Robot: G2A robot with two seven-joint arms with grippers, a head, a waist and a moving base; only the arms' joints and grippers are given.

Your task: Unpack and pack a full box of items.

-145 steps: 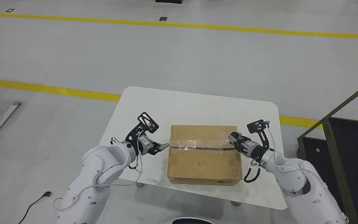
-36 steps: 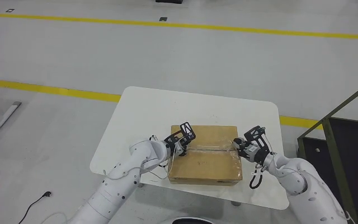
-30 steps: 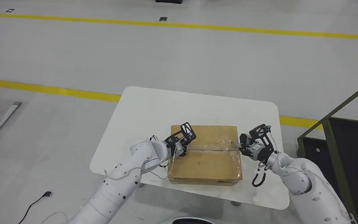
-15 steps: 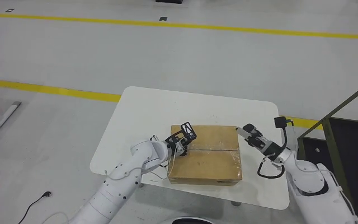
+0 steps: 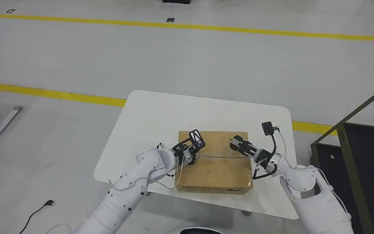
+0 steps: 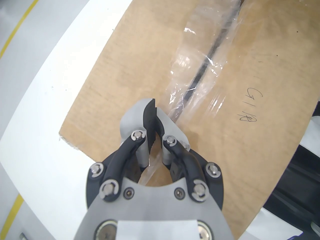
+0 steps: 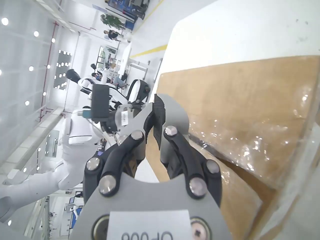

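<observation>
The left gripper (image 6: 153,112) sits at the left end of the box (image 5: 213,169), on the seam, its jaws together and seemingly pinching the loose clear tape (image 6: 200,51). The box lies closed on the table (image 5: 152,111). The right gripper (image 7: 157,112) hovers at the box's right end, jaws together on nothing. A sharp pull could snap the thin tape short or drag the box sideways.

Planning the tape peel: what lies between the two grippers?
In the top view, only the top of the box and its clear tape lie between the left gripper and right gripper.
</observation>
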